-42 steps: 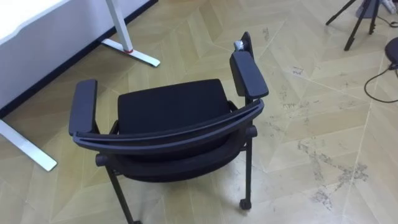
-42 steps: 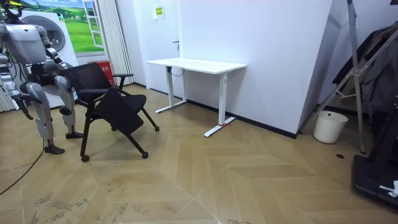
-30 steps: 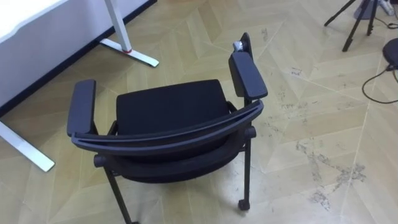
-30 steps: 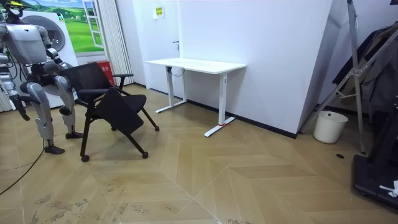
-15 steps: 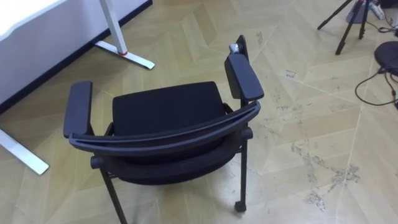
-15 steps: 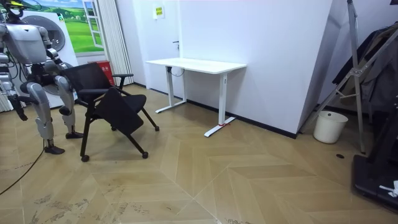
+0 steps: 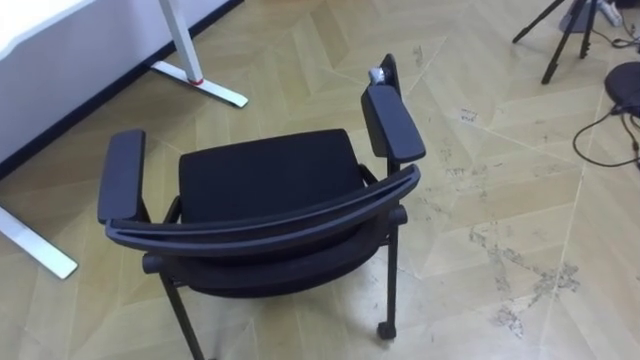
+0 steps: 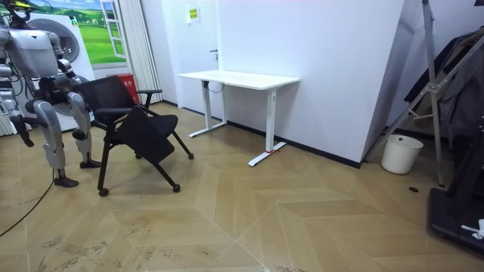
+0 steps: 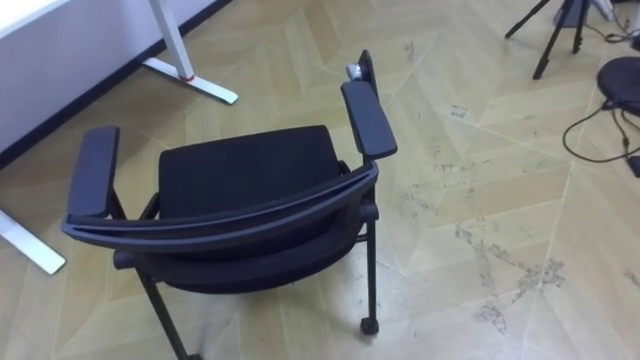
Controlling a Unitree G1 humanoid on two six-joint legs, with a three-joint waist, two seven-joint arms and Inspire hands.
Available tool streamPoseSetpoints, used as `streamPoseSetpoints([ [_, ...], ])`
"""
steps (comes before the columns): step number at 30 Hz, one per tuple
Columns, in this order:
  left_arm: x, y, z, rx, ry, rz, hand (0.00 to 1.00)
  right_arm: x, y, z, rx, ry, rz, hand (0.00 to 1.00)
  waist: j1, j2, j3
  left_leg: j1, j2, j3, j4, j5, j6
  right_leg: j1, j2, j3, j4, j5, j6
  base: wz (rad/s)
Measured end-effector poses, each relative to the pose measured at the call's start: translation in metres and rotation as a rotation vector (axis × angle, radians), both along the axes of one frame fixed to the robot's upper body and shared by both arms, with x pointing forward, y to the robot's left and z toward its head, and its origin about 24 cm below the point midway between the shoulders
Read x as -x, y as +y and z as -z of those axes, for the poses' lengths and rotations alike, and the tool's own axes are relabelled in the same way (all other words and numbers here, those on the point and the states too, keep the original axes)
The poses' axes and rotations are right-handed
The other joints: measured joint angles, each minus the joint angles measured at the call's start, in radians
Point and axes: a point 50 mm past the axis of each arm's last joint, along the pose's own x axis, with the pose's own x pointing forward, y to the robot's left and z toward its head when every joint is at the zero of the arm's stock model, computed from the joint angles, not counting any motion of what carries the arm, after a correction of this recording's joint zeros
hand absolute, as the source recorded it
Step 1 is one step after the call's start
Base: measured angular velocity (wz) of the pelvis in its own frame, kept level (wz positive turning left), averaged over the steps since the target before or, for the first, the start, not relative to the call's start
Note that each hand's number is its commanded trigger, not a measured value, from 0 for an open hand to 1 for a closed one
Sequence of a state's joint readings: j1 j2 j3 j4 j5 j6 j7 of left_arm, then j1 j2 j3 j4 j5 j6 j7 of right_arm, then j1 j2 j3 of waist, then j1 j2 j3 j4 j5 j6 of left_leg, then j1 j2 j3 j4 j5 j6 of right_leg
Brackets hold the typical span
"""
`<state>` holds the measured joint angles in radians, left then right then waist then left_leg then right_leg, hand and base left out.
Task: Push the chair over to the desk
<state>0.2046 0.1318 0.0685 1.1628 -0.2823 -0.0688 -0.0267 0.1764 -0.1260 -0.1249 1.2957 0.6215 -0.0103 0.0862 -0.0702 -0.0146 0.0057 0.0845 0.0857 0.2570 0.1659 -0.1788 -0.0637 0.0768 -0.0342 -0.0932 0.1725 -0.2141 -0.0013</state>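
Parquet floor (image 8: 265,219) near the white desk (image 8: 238,78): your robot stands just behind the black chair (image 7: 265,175), right hand (image 8: 24,133) hanging low, gripper open.

The chair (image 7: 265,185) has its near left leg cut by the lower edge.

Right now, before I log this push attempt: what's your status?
Right hand hangs beside the leg, off the chair. Chair upright, robot just behind its backrest. White desk ahead to the left.
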Motion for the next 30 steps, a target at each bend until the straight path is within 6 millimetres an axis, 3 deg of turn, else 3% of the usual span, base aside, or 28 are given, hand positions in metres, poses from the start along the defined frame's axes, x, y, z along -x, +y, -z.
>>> streamPoseSetpoints([
  [8,0.004,0.002,0.0,0.011,-0.001,-0.05,0.0,-0.007,0.0,0.0,-0.012,0.008,0.0,0.0,0.026,-0.004,0.0028,0.004,-0.001,-0.022,0.0,-0.004,-0.004,0.014,-0.001,-0.019,-0.016,-0.001,0.001,0.07],
  [12,0.007,0.003,-0.001,0.008,-0.002,-0.058,0.0,-0.01,0.0,0.0,-0.011,0.008,-0.008,0.0,0.026,-0.006,0.0,-0.006,-0.009,-0.057,0.001,-0.004,-0.004,0.023,-0.007,-0.05,-0.019,-0.002,0.004,0.23],
  [15,0.013,0.007,-0.001,0.001,0.012,-0.101,0.0,-0.011,0.001,0.001,-0.021,0.018,-0.02,0.0,0.049,-0.007,-0.0026,-0.009,-0.011,-0.069,0.002,-0.005,-0.003,0.027,-0.01,-0.064,-0.021,-0.004,0.006,0.12],
  [17,0.024,0.012,-0.001,-0.011,0.041,-0.169,0.0,-0.011,-0.001,0.0,-0.017,0.019,-0.024,0.0,0.068,-0.004,-0.0048,-0.01,-0.012,-0.069,0.002,-0.005,-0.002,0.028,-0.011,-0.072,-0.021,-0.004,0.006,0.04],
  [20,0.065,0.018,-0.005,-0.049,0.14,-0.307,0.0,-0.009,0.0,0.001,-0.023,0.035,-0.014,0.0,0.097,-0.007,-0.0071,-0.001,-0.014,-0.077,0.002,-0.005,-0.002,0.045,-0.012,-0.075,-0.024,-0.005,0.007,0.07],
  [22,0.097,0.017,-0.008,-0.061,0.241,-0.416,0.0,-0.007,0.0,0.001,-0.036,0.05,0.003,0.0,0.109,-0.004,-0.0051,-0.001,-0.018,-0.102,0.01,-0.009,0.001,0.064,-0.015,-0.109,-0.024,-0.007,0.01,0.35],
  [24,0.114,0.015,-0.01,-0.059,0.291,-0.499,0.0,-0.011,-0.002,0.0,-0.038,0.05,0.005,0.0,0.133,0.002,-0.0035,-0.005,-0.02,-0.11,0.029,-0.018,0.003,0.071,-0.019,-0.118,-0.022,-0.013,0.013,0.23],
  [25,0.119,0.015,-0.011,-0.066,0.305,-0.554,0.0,-0.015,-0.006,0.0,-0.032,0.046,0.001,0.0,0.154,0.007,-0.0005,-0.007,-0.022,-0.114,0.041,-0.022,0.005,0.079,-0.022,-0.123,-0.023,-0.016,0.014,0.14],
  [30,0.122,0.03,-0.016,-0.138,0.284,-0.699,0.0,-0.034,-0.02,-0.005,0.009,0.008,-0.037,0.0,0.175,0.018,-0.0008,-0.022,-0.036,-0.155,0.053,-0.023,0.007,0.084,-0.032,-0.16,-0.018,-0.027,0.02,0.27],
])
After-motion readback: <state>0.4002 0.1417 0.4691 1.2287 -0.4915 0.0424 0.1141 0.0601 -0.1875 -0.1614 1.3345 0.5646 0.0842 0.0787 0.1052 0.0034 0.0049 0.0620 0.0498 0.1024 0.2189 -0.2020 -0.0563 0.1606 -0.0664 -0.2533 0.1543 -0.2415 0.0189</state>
